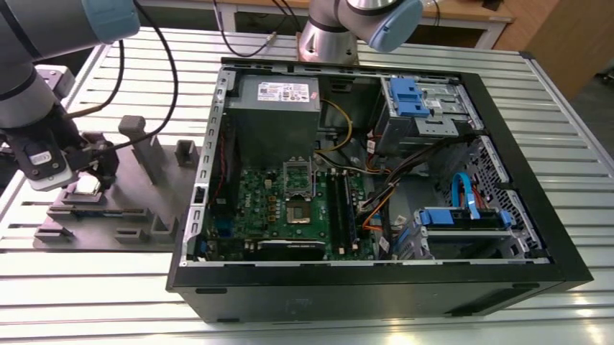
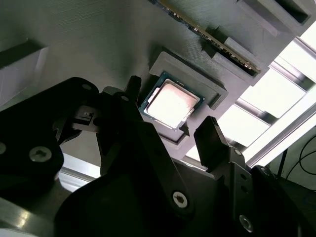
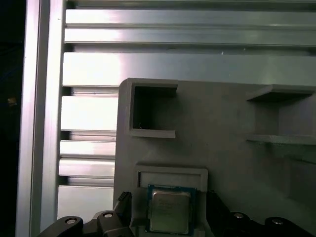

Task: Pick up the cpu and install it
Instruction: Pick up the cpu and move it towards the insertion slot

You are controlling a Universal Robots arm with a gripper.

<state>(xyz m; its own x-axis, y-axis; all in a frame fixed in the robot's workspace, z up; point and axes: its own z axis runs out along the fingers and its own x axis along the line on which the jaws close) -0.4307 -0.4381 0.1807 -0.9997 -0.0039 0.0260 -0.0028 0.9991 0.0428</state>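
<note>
Two dark fingers (image 2: 213, 140) of the gripper (image 3: 168, 200) are held apart on either side of the cpu (image 2: 171, 104). In both wrist views they are spread wider than the chip, and nothing is gripped between them. The cpu, a small square chip with a silvery top and a thin blue-green rim, is seated flat in a shallow recess of a grey holder (image 3: 222, 148). The holder is laid on a slatted metal table (image 1: 96, 287), at the exterior view's left. The arm (image 1: 29, 72) is positioned over the holder, with the gripper placed just above the chip.

An open computer case (image 1: 384, 291) is laid on its side just beside the holder, toward the exterior view's right and well apart from the chip. A green motherboard (image 1: 278, 208) is exposed inside the case, and a silver metal frame (image 1: 298, 175) is seen near the middle of the board. A grey box with a white label (image 1: 276, 97) is fitted beyond the board. Blue brackets (image 1: 408, 97) are mounted at the far corner of the case, toward the exterior view's right.
</note>
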